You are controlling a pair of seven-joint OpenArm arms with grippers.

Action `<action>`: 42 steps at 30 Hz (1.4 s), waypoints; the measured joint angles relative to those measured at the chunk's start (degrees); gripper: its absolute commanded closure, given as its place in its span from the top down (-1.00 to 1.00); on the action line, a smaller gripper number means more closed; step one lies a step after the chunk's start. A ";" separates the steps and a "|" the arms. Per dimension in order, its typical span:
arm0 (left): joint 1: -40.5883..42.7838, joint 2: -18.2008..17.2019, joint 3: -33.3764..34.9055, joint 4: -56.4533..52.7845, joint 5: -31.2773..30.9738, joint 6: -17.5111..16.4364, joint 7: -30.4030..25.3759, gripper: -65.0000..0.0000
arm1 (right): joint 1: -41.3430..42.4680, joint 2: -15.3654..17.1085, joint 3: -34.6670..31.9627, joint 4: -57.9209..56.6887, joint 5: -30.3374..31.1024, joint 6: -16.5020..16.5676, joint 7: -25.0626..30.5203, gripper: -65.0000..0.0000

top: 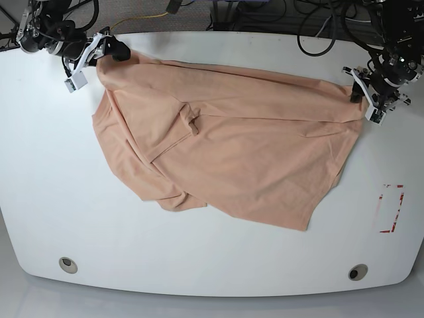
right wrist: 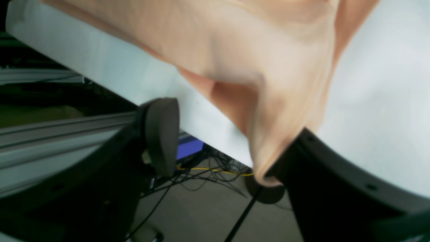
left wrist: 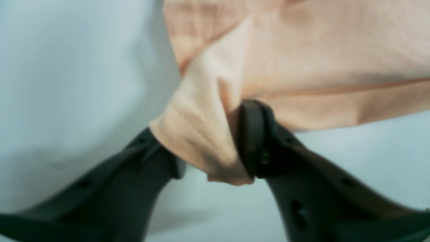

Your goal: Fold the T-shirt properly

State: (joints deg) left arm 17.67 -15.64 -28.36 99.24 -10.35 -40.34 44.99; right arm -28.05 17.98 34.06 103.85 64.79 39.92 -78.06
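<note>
T-shirt point(top: 232, 159) — peach, spread loosely over the upper middle of the white tabletop point(top: 46, 199), far from flat. One long edge runs between the two far corners, where the arms sit. Near edge ragged, with a lobe of bunched cloth at lower left and a point of fabric reaching toward the front right. A raised fold stands near the middle left; shallow creases fan across the body. No print visible on the side facing up.

Left end effector point(left wrist: 208, 151) — fingers spread, a hemmed corner of the shirt lying between them and resting against the right-hand finger; stitching visible along the hem. Not pinched.

Right end effector point(right wrist: 231, 148) — fingers wide apart, at the tabletop's edge; a tip of cloth drapes over one finger, the other stands clear of it.

Red marks point(top: 391, 209) on the tabletop at the right, well apart from the shirt. No containers in view.
</note>
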 measured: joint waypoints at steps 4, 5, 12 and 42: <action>-0.09 0.00 -0.09 -0.07 -0.13 0.00 -0.04 0.08 | -0.39 0.07 0.00 2.25 0.72 -0.02 0.81 0.03; -0.11 0.02 -0.11 -0.07 -0.61 0.00 -0.04 0.11 | -0.52 0.11 0.00 2.29 0.70 -0.02 0.87 0.03; -1.01 -5.51 0.35 0.17 -19.65 0.00 7.98 0.19 | -0.52 0.11 0.00 2.27 0.15 -0.02 0.42 0.03; -21.03 -5.79 4.94 -21.24 -17.77 0.39 11.26 0.19 | 3.45 -3.10 -0.09 1.81 0.20 -0.02 0.55 0.03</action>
State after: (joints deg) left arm -3.36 -21.43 -23.42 78.00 -28.12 -39.94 56.25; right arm -24.60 14.87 33.98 105.67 64.99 39.90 -77.52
